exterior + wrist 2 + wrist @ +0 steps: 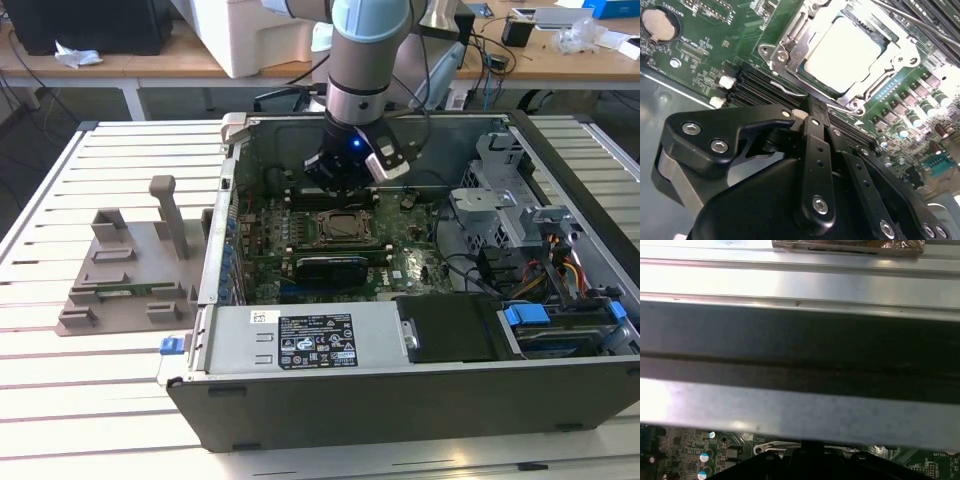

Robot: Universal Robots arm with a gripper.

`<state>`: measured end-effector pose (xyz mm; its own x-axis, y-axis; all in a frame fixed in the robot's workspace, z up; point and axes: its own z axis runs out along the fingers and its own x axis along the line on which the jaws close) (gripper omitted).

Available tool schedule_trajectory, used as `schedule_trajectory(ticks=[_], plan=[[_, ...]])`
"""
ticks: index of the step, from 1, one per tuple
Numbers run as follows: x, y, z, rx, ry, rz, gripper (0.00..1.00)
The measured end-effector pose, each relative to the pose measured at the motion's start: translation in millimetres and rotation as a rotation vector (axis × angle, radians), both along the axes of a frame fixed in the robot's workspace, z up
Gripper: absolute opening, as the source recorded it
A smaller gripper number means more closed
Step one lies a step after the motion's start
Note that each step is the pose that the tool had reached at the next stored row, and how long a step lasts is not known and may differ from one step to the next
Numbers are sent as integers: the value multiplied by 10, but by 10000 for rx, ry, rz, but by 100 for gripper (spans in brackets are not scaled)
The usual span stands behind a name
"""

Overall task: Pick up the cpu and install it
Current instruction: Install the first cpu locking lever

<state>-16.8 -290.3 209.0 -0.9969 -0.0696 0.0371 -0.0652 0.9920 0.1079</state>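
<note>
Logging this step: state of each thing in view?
cpu: seated in the socket, metal top showing.
socket frame: open around the chip.
computer case: side panel off, board exposed.
gripper: above the board beside the socket, holding nothing visible.
grey holder block: on the table, empty.

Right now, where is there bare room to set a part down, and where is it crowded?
Bare: the slatted table in front of the grey holder block. Crowded: inside the case, where the gripper hangs above the cpu in its socket, with the expansion card alongside and cables toward the exterior view's right.
</note>
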Motion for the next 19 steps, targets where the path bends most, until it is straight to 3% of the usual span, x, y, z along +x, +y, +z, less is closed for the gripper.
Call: schedule_trajectory(ticks=[8,19], plan=[[98,0,-46,0,21,0,11],[109,-11,-74,-1,22,1,11]])
